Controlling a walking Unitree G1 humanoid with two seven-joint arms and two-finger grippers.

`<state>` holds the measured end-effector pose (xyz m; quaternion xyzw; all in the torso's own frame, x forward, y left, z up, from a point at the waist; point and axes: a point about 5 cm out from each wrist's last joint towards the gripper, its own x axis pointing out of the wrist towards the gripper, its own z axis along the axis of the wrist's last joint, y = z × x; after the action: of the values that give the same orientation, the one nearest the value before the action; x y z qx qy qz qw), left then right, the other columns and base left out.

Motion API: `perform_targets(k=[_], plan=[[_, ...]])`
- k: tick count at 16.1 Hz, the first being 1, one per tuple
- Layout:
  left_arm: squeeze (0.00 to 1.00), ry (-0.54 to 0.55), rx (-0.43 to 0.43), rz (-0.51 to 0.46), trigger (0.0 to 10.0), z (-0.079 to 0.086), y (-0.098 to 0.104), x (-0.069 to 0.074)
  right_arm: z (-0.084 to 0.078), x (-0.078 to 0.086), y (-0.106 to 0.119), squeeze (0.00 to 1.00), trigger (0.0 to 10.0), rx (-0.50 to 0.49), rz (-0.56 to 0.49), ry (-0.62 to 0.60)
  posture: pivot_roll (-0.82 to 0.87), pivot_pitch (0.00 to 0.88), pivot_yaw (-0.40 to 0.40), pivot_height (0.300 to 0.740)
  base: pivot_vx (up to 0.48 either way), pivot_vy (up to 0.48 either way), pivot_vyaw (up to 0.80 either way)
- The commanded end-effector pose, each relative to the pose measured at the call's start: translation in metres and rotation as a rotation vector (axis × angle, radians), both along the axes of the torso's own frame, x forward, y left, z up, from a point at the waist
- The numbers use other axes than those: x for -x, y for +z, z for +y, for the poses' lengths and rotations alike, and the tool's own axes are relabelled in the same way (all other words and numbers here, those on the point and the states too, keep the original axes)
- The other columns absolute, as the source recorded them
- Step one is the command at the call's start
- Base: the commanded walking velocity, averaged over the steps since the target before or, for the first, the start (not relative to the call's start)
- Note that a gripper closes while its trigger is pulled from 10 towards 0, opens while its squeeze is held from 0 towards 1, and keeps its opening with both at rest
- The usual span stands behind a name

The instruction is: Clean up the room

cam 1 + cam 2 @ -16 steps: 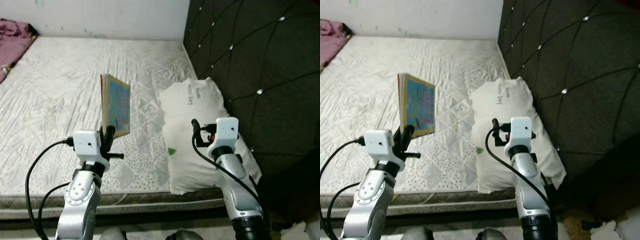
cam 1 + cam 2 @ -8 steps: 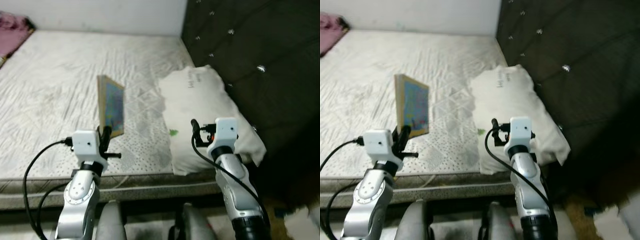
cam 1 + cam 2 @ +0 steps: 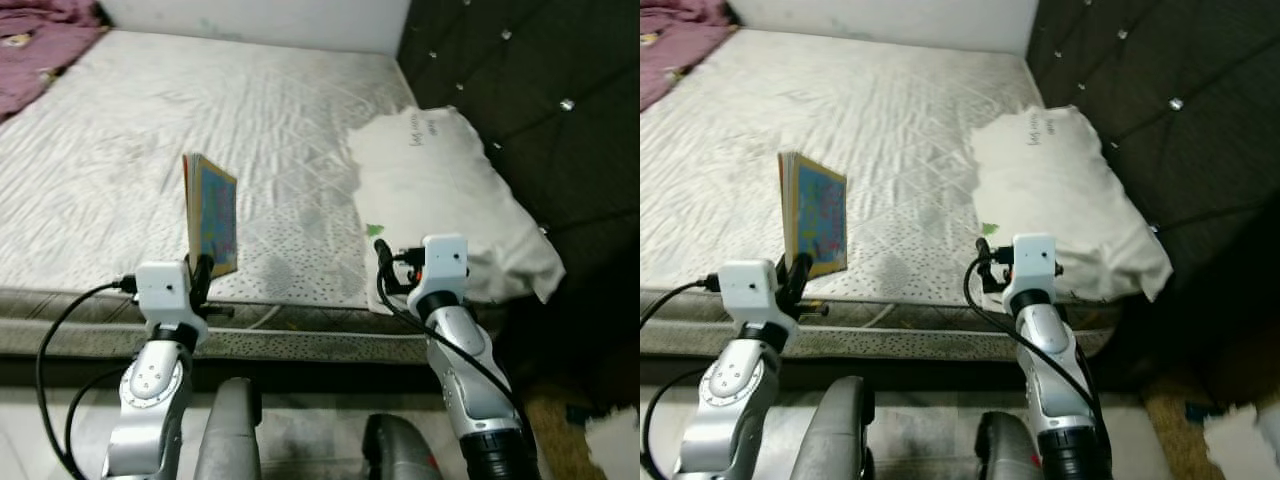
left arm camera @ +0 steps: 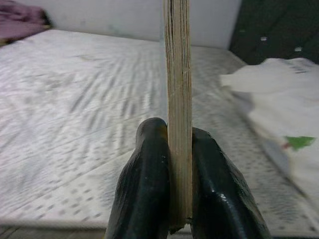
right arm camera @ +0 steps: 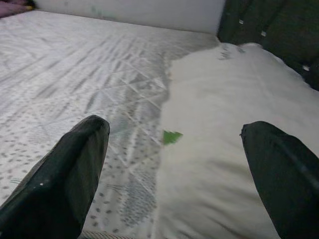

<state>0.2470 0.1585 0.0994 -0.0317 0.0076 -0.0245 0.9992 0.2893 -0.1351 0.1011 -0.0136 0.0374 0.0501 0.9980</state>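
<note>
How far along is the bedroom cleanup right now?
Done: the book is off the mattress, clamped upright in the left hand. In hand: carrying it; nowhere to put it shows. Left: the white pillow hangs over the mattress edge, purple bedding lies bunched in the far corner; the right hand is open, empty.

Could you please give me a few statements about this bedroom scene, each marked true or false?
1. The left gripper is shut on the book, holding it upright on its edge. True.
2. The right gripper is clamped on the pillow. False: its jaws stand wide apart with nothing between them, in front of the pillow.
3. The pillow lies on the mattress beside the dark tufted headboard. True.
4. The book lies flat on the mattress. False: it is held up in the air.
5. A purple blanket sits at the mattress's far left corner. True.
</note>
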Motion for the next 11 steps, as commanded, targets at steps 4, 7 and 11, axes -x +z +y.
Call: perform_targets(k=[4, 7, 11], plan=[[0.00, -0.033, 0.017, -0.056, 10.0, -0.0070, 0.0119, -0.0043, -0.0046, -0.0004, 0.0014, 0.00, 10.0, 0.002, -0.002, -0.013, 0.05, 0.012, -0.062, 0.624, 0.000, 0.000, 0.00], [0.00, -0.035, 0.019, -0.053, 10.0, -0.0076, 0.0120, -0.0050, -0.0029, 0.0001, 0.0028, 0.00, 10.0, 0.004, -0.011, 0.001, 0.04, 0.011, -0.063, 0.586, 0.000, 0.000, 0.00], [0.00, -0.033, 0.022, -0.058, 10.0, -0.0081, 0.0126, -0.0061, -0.0028, -0.0010, 0.0016, 0.00, 10.0, 0.005, -0.004, -0.004, 0.05, 0.005, -0.063, 0.561, 0.000, 0.000, 0.00]])
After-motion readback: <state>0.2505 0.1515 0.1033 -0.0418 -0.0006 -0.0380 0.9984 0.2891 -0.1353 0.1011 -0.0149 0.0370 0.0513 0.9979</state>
